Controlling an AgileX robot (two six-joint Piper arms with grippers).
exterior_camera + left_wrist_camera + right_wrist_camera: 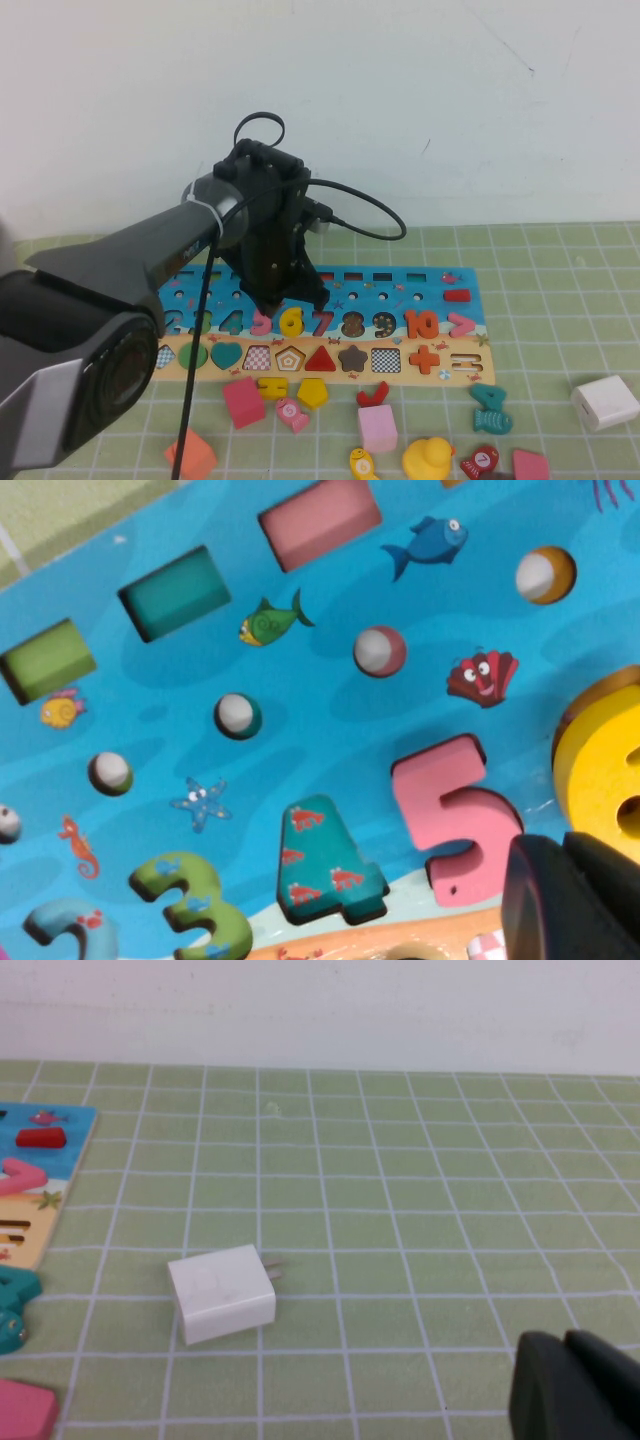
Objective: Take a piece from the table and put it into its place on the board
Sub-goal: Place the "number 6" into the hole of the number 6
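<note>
Yellow six sits askew on its slot

Left tool [272,297], fingers together, hovers over the piece [291,321] on the board [440,290]; lift straight. Right tool [575,1390], near charger [222,1292]: cannot tell.

Board [400,285] painted wood, matt; piece [291,321] smooth yellow wood.

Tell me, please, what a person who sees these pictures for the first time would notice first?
Most striking is the left arm reaching over the board, with the shut left gripper low over the numeral row, just beside the yellow 6 sitting between the pink 5 and the 7. Next, the loose coloured pieces scattered on the green mat in front of the board, and the white plug adapter at the right. The right gripper shows only in its wrist view, near that adapter.
</note>
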